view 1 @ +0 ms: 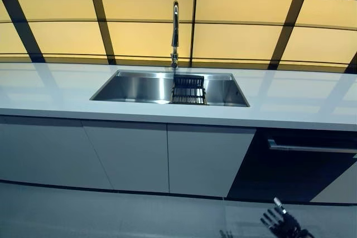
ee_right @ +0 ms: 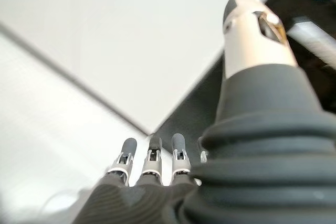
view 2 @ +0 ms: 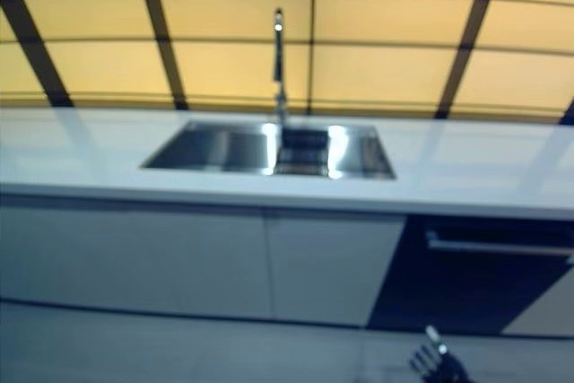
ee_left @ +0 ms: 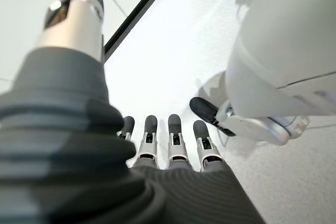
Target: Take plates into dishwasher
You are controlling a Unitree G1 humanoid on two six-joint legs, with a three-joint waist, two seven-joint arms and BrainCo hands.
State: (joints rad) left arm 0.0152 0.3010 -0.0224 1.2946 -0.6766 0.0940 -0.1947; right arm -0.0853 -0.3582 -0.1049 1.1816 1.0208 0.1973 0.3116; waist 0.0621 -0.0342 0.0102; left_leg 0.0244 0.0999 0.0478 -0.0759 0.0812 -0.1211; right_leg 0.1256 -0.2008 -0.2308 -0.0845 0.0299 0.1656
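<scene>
Both hands, left hand [ee_left: 173, 145] and right hand [view 1: 284, 224], fingers straight and empty, below counter [view 1: 290, 101] with sink [view 1: 139, 88], dishwasher [view 1: 301, 165] shut.

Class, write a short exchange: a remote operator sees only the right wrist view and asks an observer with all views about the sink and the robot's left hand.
Operator: Are any plates waiting in the sink?
Observer: None show. The steel sink holds only a black rack.
Operator: Is the left hand carrying anything?
Observer: No. The left hand is open, fingers straight, pointing at the floor.
</scene>
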